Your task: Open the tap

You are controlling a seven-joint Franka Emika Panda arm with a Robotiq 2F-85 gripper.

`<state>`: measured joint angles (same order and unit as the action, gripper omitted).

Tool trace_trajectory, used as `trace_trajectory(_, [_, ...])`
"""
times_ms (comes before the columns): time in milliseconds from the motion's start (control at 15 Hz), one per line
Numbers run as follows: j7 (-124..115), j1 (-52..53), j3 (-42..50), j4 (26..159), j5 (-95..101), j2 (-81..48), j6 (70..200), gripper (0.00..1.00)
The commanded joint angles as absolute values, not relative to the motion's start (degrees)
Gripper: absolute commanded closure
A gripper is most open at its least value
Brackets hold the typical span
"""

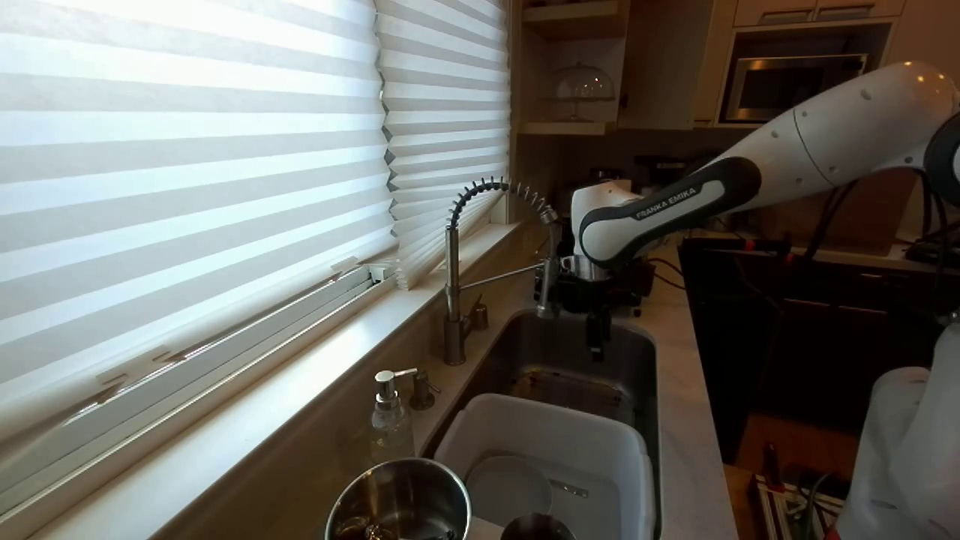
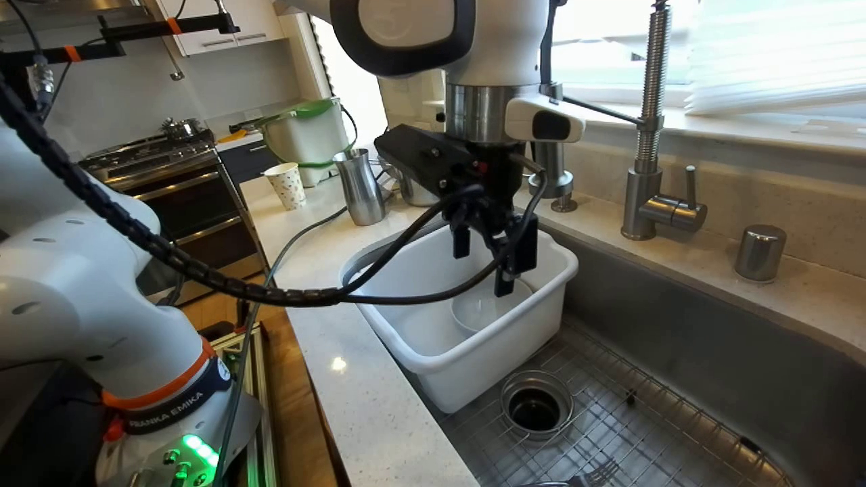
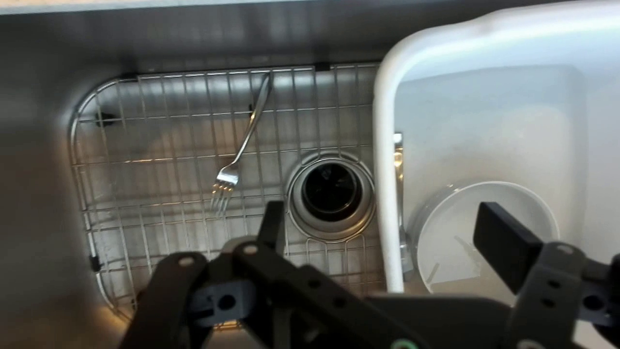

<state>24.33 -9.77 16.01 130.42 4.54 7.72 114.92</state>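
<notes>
The tap, a tall silvery faucet with a coiled-spring gooseneck, stands behind the sink's window-side edge; its column shows in both exterior views (image 1: 453,300) (image 2: 648,152). Its side handle (image 2: 680,206) has a thin lever pointing up. The spray head (image 1: 550,289) hangs down close to the robot's wrist and is partly behind it in an exterior view (image 2: 553,169). My gripper (image 2: 483,265) points down over the sink, apart from the handle. In the wrist view the fingers (image 3: 387,231) are spread wide with nothing between them. The tap is out of the wrist view.
A white tub (image 2: 467,362) with a bowl (image 3: 489,194) stands in the sink below my gripper. A fork (image 3: 244,145) lies on the sink rack. A metal cylinder (image 2: 761,253) stands beside the tap. A soap bottle (image 1: 391,427) and steel pot (image 1: 397,480) stand along the sink.
</notes>
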Motion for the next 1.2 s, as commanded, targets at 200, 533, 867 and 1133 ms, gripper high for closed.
trace_trajectory(200, [31.1,-14.1,18.4,125.1,8.2,8.1,113.9,0.0])
trace_trajectory(533, [30.9,-15.9,20.5,119.6,5.3,4.8,120.1,0.0])
trace_trajectory(867, [38.7,-15.7,20.8,113.5,-6.9,-1.1,123.5,0.0])
trace_trajectory(1133, [47.0,-17.5,19.2,105.7,-18.8,-8.2,121.3,0.0])
